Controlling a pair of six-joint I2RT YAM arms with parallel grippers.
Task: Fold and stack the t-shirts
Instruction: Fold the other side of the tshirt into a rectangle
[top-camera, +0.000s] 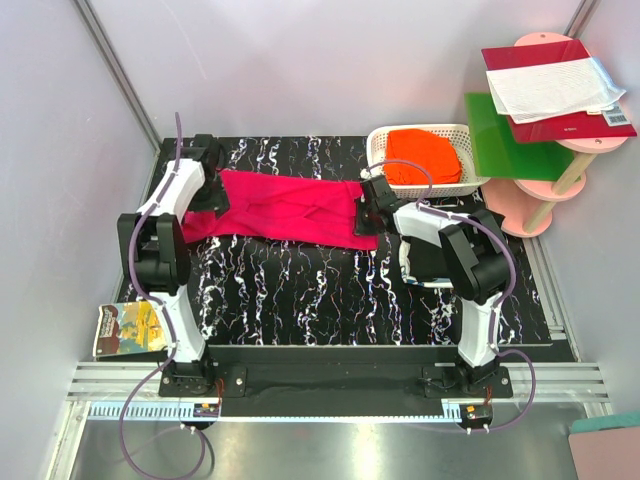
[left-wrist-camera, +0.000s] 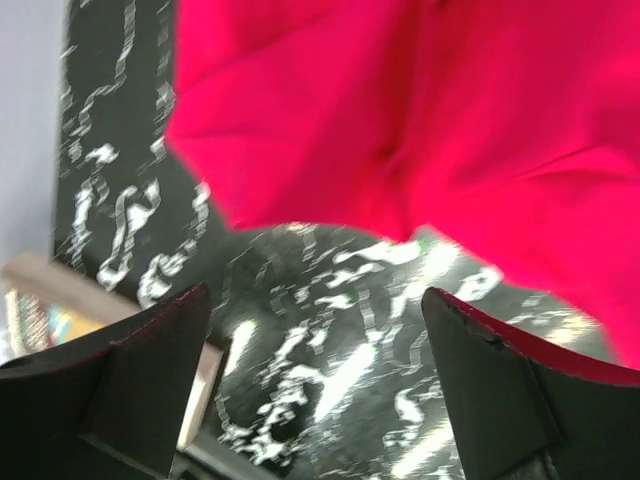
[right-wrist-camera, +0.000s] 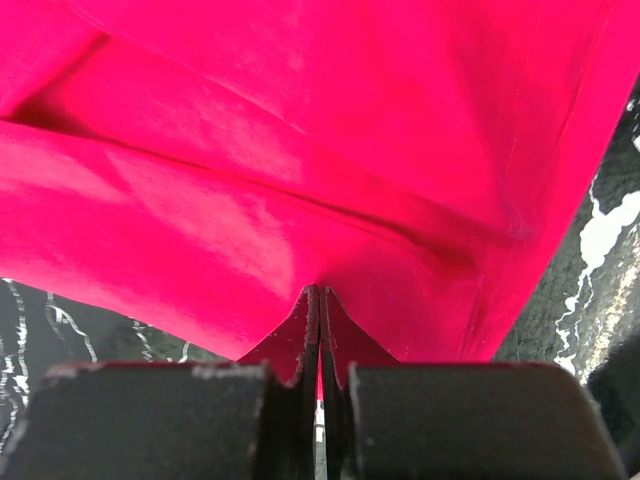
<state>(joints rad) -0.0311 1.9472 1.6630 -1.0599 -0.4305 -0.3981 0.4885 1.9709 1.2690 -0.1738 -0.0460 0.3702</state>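
Observation:
A magenta-pink t-shirt (top-camera: 285, 210) lies stretched left to right across the back of the black marbled mat (top-camera: 330, 290). My left gripper (top-camera: 205, 187) hovers at the shirt's left end. In the left wrist view it (left-wrist-camera: 315, 295) is open, with only the mat between its fingers and the shirt's edge (left-wrist-camera: 420, 110) just ahead. My right gripper (top-camera: 368, 200) is at the shirt's right end. In the right wrist view its jaws (right-wrist-camera: 320, 292) are shut, pinching the cloth (right-wrist-camera: 300, 130), which puckers at the tips. An orange t-shirt (top-camera: 425, 158) lies bunched in the white basket (top-camera: 382, 138).
The basket stands at the mat's back right corner. Beyond it a pink tiered stand (top-camera: 540, 205) carries a green board (top-camera: 505, 140) and a red booklet with white paper (top-camera: 555, 85). A picture book (top-camera: 130, 328) lies off the mat's front left corner.

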